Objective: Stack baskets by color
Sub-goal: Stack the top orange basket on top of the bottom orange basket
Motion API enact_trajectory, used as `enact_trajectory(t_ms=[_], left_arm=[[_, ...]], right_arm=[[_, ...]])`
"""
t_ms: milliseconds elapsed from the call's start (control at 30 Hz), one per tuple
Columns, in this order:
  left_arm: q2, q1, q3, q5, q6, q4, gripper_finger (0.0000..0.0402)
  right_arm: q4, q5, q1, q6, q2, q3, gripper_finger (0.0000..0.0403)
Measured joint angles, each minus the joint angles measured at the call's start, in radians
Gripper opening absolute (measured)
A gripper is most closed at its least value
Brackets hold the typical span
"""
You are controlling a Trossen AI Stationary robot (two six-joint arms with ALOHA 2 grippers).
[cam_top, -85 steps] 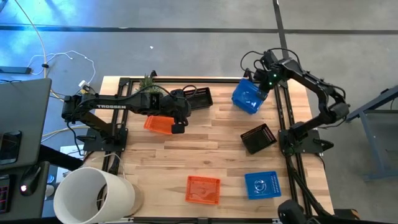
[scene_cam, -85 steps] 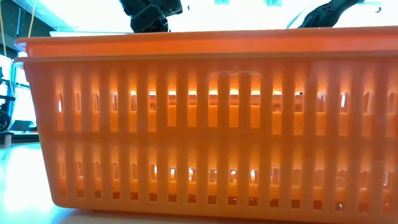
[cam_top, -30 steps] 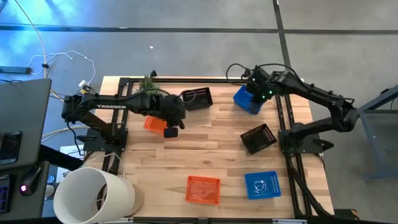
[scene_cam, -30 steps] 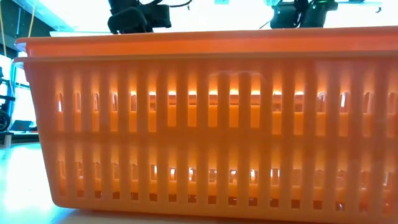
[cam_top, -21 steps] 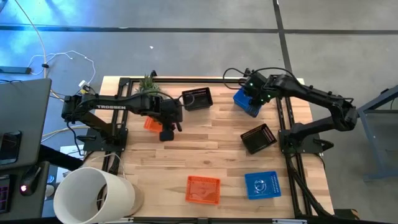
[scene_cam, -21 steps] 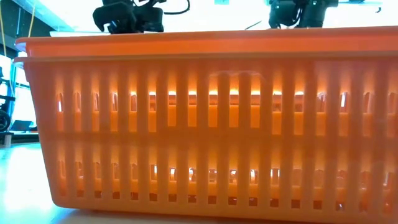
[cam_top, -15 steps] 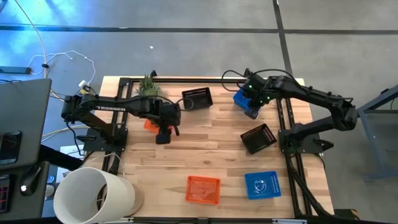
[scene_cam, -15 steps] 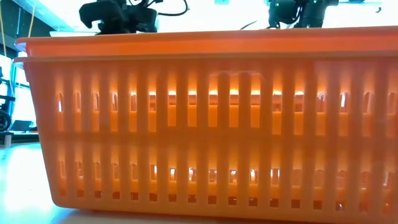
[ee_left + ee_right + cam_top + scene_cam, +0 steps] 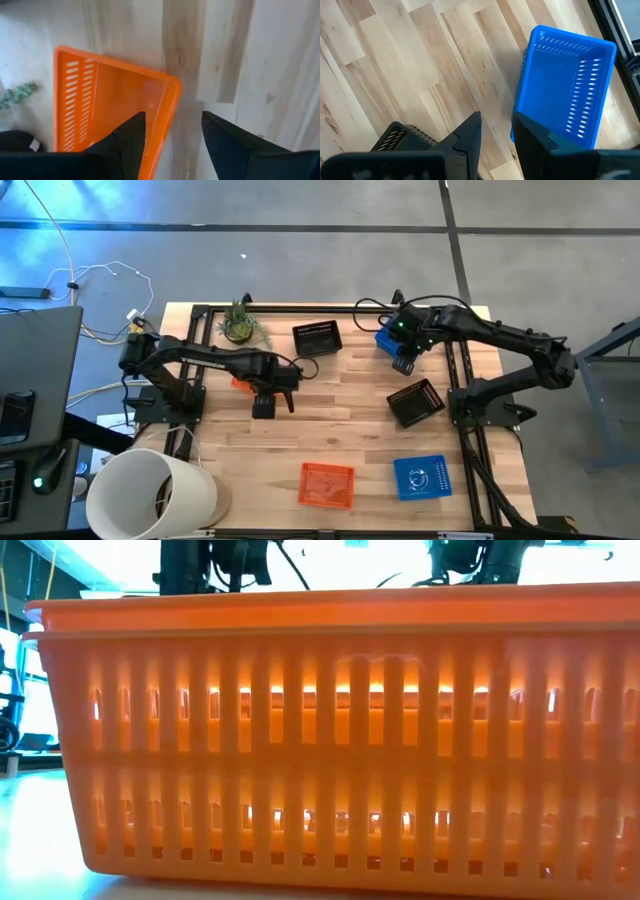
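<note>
An orange basket (image 9: 115, 95) lies bottom-down on the table at the left, mostly under my left arm in the high view (image 9: 238, 383). My left gripper (image 9: 172, 115) points straight down over its corner, open. One finger is over the basket's inside and one is over the bare boards; neither touches it. My right gripper (image 9: 404, 360) at the far right is partly open above a blue basket (image 9: 565, 85). Another orange basket (image 9: 327, 484) and another blue basket (image 9: 421, 477) sit near the front edge. My right gripper holds nothing; the blue basket stands on the table below it. The fingers slant steeply down from above, with both fingers clear of the basket. The basket's opening faces up.
Two black baskets lie on the table, one at the far middle (image 9: 317, 338) and one tilted at the right (image 9: 416, 402). A small plant (image 9: 238, 325) stands at the far left. A big white bucket (image 9: 150, 495) is at the near left corner. The near orange basket fills the low view (image 9: 330, 740).
My left gripper has tipped to point straight down and has sunk a little toward the near edge, over the orange basket on the table. My right gripper has moved toward the near edge, above the blue basket.
</note>
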Motion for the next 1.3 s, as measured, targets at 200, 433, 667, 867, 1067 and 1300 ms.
enact_trajectory(t_ms=[200,433,667,867,1067,1300], left_arm=[[0.070,0.001,0.000,0.002,0.002,-0.006,0.0173],[0.152,0.000,0.000,-0.001,-0.021,0.002,0.0172],[0.198,0.000,0.000,-0.030,-0.025,0.009,0.0172],[0.200,0.001,0.000,-0.050,-0.026,0.010,0.0144],[0.200,0.000,0.000,-0.050,-0.023,0.010,0.0061],[0.199,0.001,0.000,-0.048,-0.023,0.010,0.0009]], right_arm=[[0.000,-0.001,0.024,0.000,0.000,0.000,0.0096],[0.000,-0.003,0.035,0.000,0.000,0.000,0.0096],[-0.003,-0.003,0.035,0.025,0.000,0.000,0.0096],[-0.009,-0.003,0.035,0.026,0.000,0.000,0.0096],[-0.009,-0.003,0.035,0.032,0.000,0.000,0.0096],[-0.008,-0.001,0.041,0.049,0.000,0.000,0.0096]])
